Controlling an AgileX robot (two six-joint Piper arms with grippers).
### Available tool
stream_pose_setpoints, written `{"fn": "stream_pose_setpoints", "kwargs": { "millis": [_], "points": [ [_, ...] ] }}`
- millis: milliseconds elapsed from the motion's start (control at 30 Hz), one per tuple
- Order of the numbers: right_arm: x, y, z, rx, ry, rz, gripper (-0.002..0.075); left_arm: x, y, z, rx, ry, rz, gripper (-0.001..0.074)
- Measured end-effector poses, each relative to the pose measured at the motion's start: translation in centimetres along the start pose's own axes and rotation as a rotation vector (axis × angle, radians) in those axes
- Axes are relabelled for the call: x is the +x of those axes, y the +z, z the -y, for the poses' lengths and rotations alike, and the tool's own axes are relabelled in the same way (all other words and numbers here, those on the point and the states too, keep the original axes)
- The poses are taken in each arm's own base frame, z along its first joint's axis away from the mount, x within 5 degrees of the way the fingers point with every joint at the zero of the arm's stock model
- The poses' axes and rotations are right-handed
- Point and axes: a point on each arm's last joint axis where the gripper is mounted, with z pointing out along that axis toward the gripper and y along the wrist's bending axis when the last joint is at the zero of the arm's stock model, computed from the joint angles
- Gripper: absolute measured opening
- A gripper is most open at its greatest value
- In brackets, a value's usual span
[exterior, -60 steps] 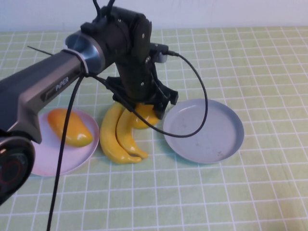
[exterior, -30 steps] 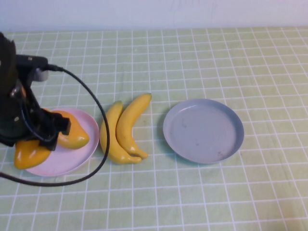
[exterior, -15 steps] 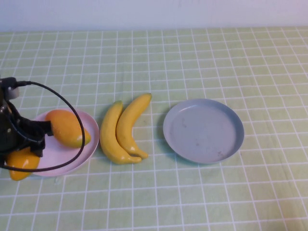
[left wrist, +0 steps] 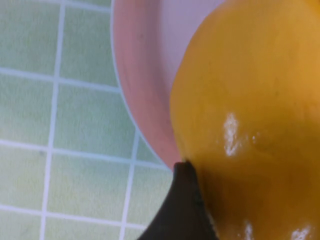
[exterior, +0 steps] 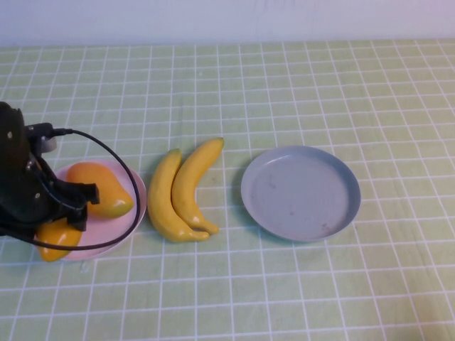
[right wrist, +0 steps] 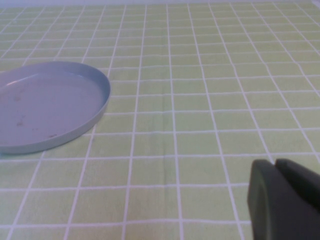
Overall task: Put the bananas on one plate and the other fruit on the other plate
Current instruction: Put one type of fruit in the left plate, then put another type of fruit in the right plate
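Note:
Two yellow bananas [exterior: 178,195] lie side by side on the cloth between the plates. The grey-blue plate [exterior: 300,192] [right wrist: 45,105] sits right of them with nothing on it. On the pink plate [exterior: 131,206] [left wrist: 145,100] at the left rests one orange mango [exterior: 99,188]. My left gripper [exterior: 57,226] is shut on a second mango [exterior: 57,238] [left wrist: 250,115] at that plate's front-left rim; one dark finger [left wrist: 182,210] presses its side. Whether this mango touches the plate is hidden. My right gripper [right wrist: 275,162] is shut with nothing in it, low over the cloth right of the grey-blue plate, outside the high view.
A green checked cloth [exterior: 284,92] covers the whole table. The left arm's black cable [exterior: 128,170] loops over the pink plate and its resting mango. A white wall [exterior: 227,18] runs along the far edge.
The left arm carried the mango from beside the bananas across to the pink plate's front-left side, then shifted slightly right over its rim. The right arm has not moved.

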Motion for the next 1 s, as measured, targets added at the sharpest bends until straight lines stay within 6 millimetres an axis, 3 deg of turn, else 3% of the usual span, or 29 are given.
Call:
{"fn": "stream_pose_setpoints", "kwargs": {
  "millis": [100,333,500,567,667,733,833,1000],
  "points": [
    [0.0,0.0,0.0,0.000,0.000,0.000,-0.0017,-0.3,0.1,0.1,0.004,0.007,0.025,0.0523],
    [0.0,0.0,0.0,0.000,0.000,0.000,-0.0017,-0.6,-0.1,0.1,0.003,0.017,0.047,0.0645],
    [0.0,0.0,0.0,0.000,0.000,0.000,-0.0017,-1.0,-1.5,0.0,-0.020,0.022,0.000,0.0633],
    [0.0,0.0,0.0,0.000,0.000,0.000,-0.0017,-1.1,-2.6,-0.1,-0.026,0.036,-0.006,0.0542],
    [0.0,0.0,0.0,0.000,0.000,0.000,-0.0017,-0.9,-4.2,-0.3,-0.022,0.080,0.021,0.0237],
    [0.0,0.0,0.0,0.000,0.000,0.000,-0.0017,-0.7,-5.1,-0.4,-0.024,0.105,0.045,0.0111],
    [0.0,0.0,0.0,0.000,0.000,0.000,-0.0017,0.1,-6.1,-0.8,-0.023,0.117,0.084,0.0032],
    [0.0,0.0,0.0,0.000,0.000,0.000,-0.0017,3.4,-8.2,-2.0,0.012,0.123,0.211,0.0002]
  ]
}}
